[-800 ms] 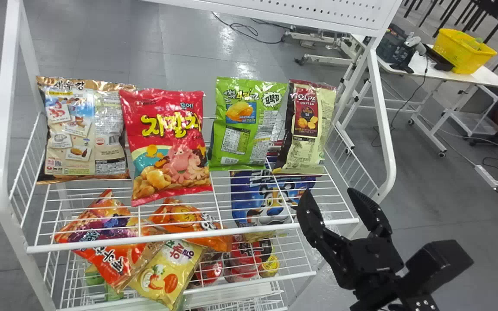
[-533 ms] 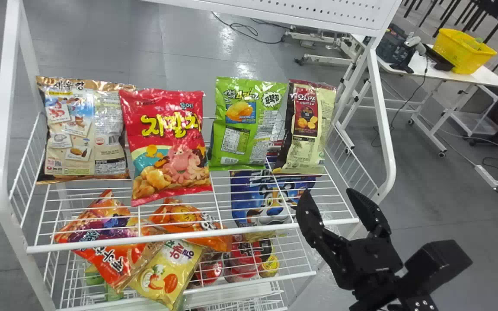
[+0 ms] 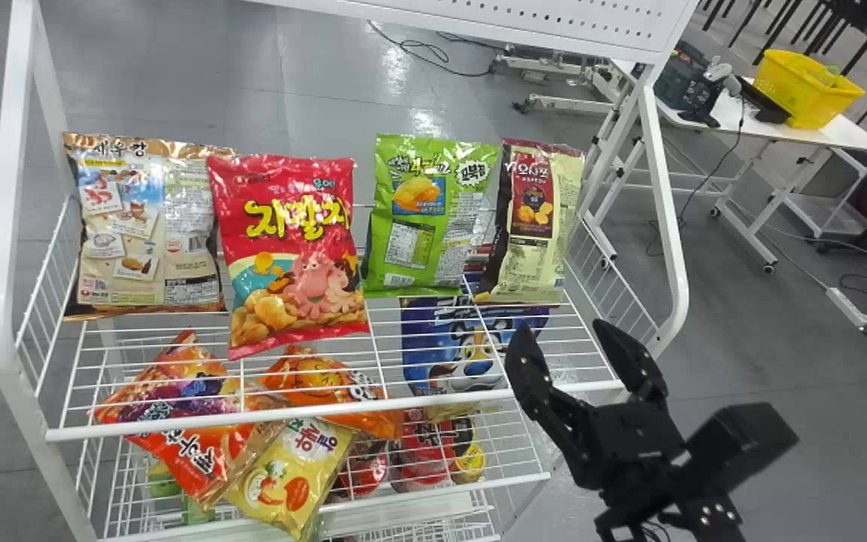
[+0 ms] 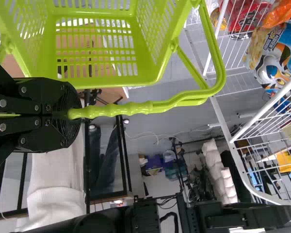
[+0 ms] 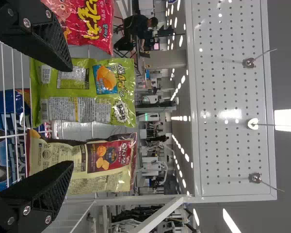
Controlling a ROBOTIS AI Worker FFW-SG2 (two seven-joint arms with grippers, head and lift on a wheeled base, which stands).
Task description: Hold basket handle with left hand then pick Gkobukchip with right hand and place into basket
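Our left tool (image 4: 72, 114) is closed on the basket handle (image 4: 131, 108), so we judge picking the step in hand: green Gkobukchip (image 3: 430, 218) stands on the shelf (image 3: 177, 424) between red bag (image 3: 290, 248) and cream bag (image 3: 537, 248). Our right tool (image 3: 563, 331) hangs wide and empty near the shelf's front; we should next bring it left and forward, straddling Gkobukchip

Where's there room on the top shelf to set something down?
Bare wire lies between the green bag and the front rail, likewise before the cream bag and the beige bag. Crowded: left, where the red bag overlaps the beige one. The right tool hovers by the right corner.
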